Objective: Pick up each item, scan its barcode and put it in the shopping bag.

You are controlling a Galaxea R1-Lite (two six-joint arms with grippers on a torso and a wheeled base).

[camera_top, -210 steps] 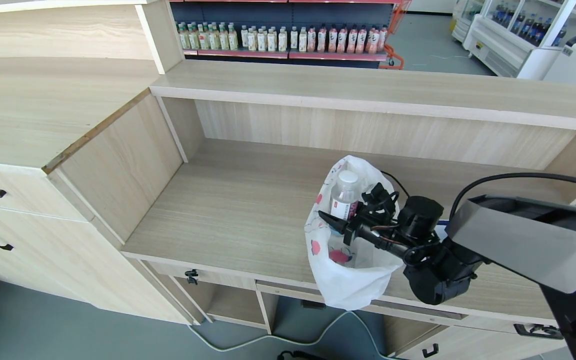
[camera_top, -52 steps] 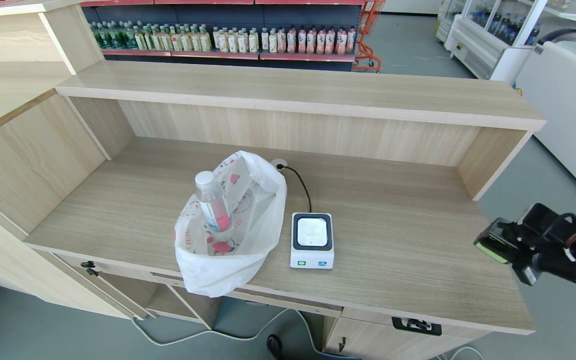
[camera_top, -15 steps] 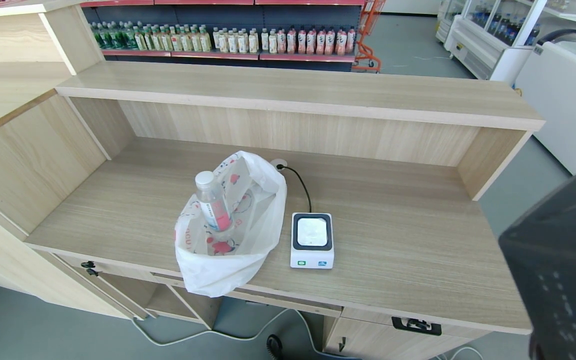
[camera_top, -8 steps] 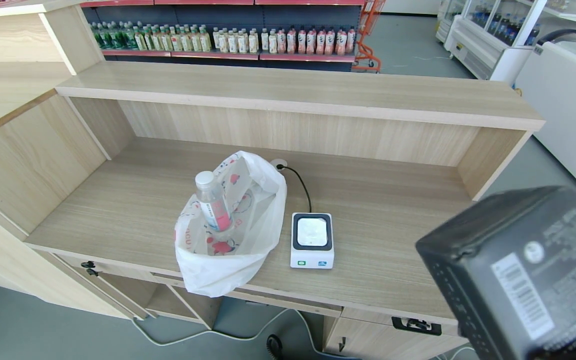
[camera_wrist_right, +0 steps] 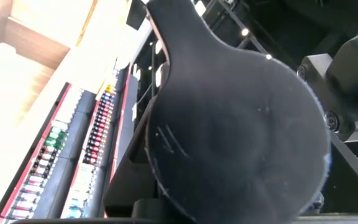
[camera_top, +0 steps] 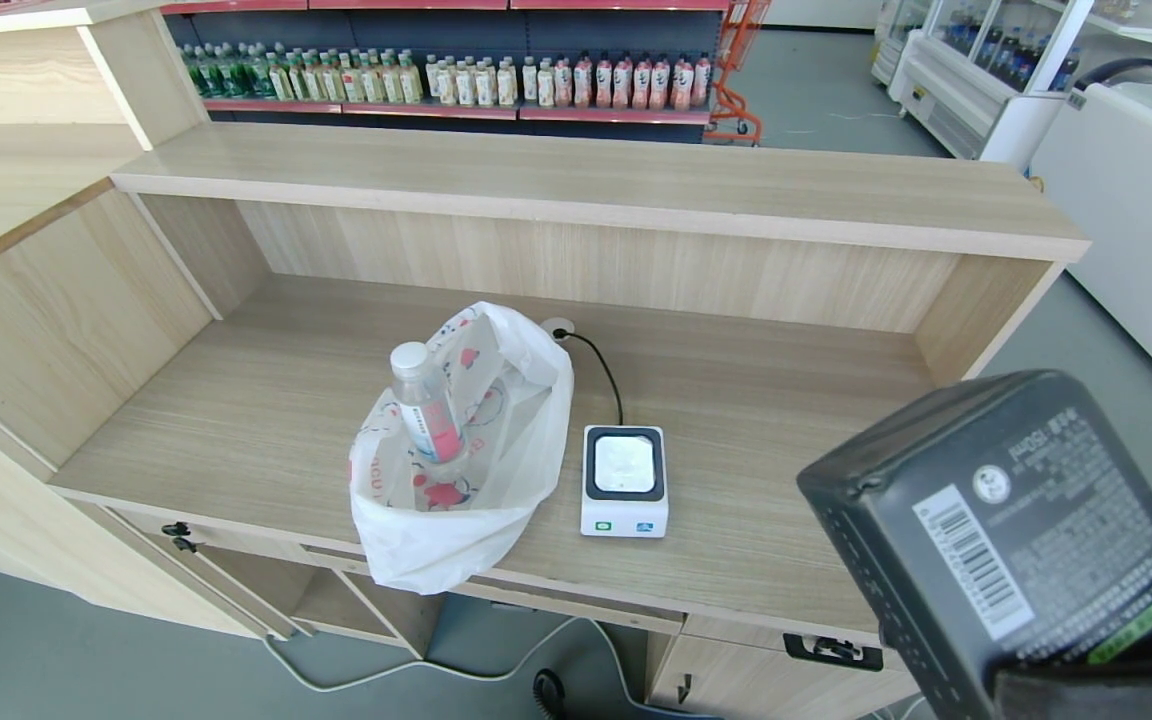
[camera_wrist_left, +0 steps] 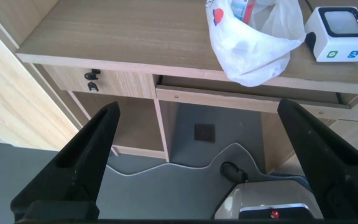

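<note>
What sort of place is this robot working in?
Most likely a shop checkout: shelves of bottled drinks stand behind the wooden counter, where a barcode scanner sits beside a shopping bag.

Matt black pack [camera_top: 986, 560] — wood-grain counter [camera_top: 786, 430], glossy plastic shopping bag [camera_top: 456, 540].

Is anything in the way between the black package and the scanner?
Nothing visible does. The counter between the black package and the scanner is bare; the shopping bag stands on the scanner's other side.
</note>
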